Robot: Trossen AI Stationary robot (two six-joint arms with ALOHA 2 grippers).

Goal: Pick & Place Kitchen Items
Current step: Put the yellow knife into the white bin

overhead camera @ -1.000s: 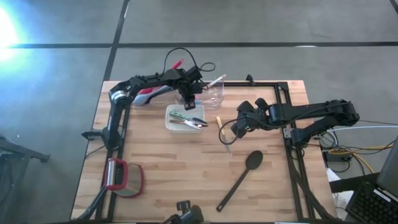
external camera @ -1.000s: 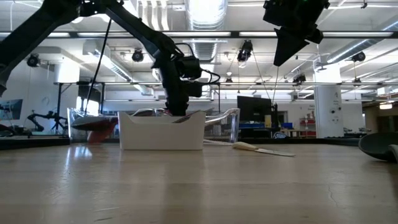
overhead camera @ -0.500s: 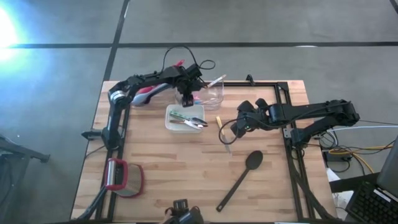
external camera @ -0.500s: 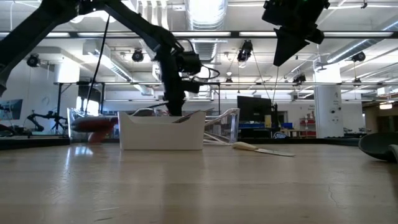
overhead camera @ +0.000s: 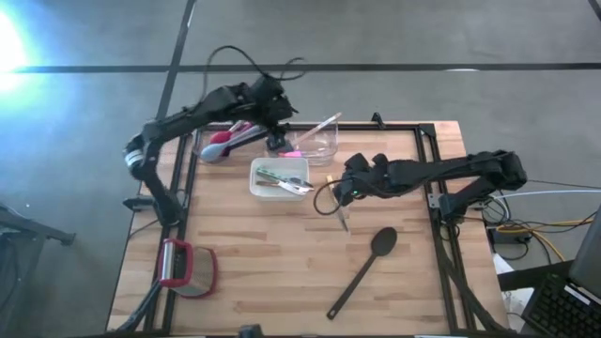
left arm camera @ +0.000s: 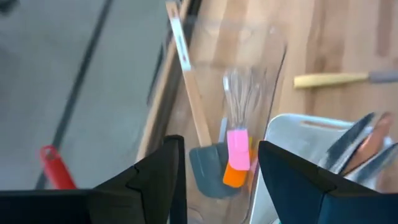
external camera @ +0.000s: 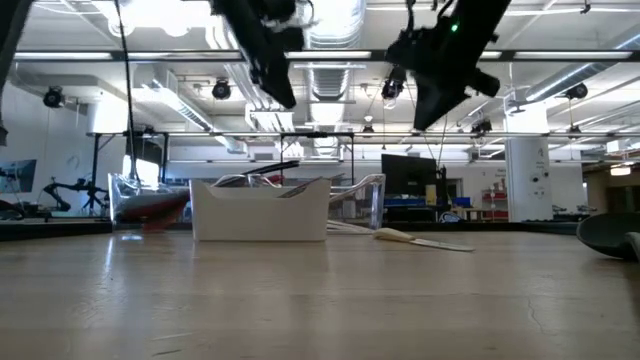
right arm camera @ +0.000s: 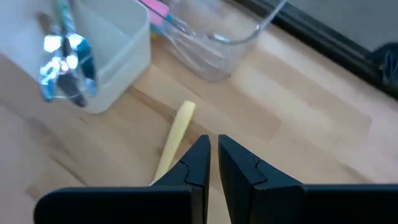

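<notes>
My left gripper (left arm camera: 221, 144) hangs open high over the clear tub (overhead camera: 317, 143), holding nothing. The tub holds a grey-blue spatula (left arm camera: 208, 165), a whisk with a pink handle (left arm camera: 238, 149) and an orange piece (left arm camera: 234, 177). The white square dish (overhead camera: 279, 176) next to it holds several utensils. My right gripper (right arm camera: 213, 142) is shut and hovers over a yellow-handled knife (right arm camera: 177, 127) that lies flat on the table (overhead camera: 244, 253). A black spoon (overhead camera: 362, 272) lies flat nearer the front edge.
A red-and-grey rounded gadget (overhead camera: 188, 268) sits at the near left. Red, pink and grey utensils (overhead camera: 221, 143) lie at the far left behind the dish. A black frame (overhead camera: 427, 178) runs along the table's sides. Bare wood lies in the middle front.
My left gripper has risen almost straight up, high over the clear tub. My right gripper has moved a little toward the table's left and down, over the yellow-handled knife.
</notes>
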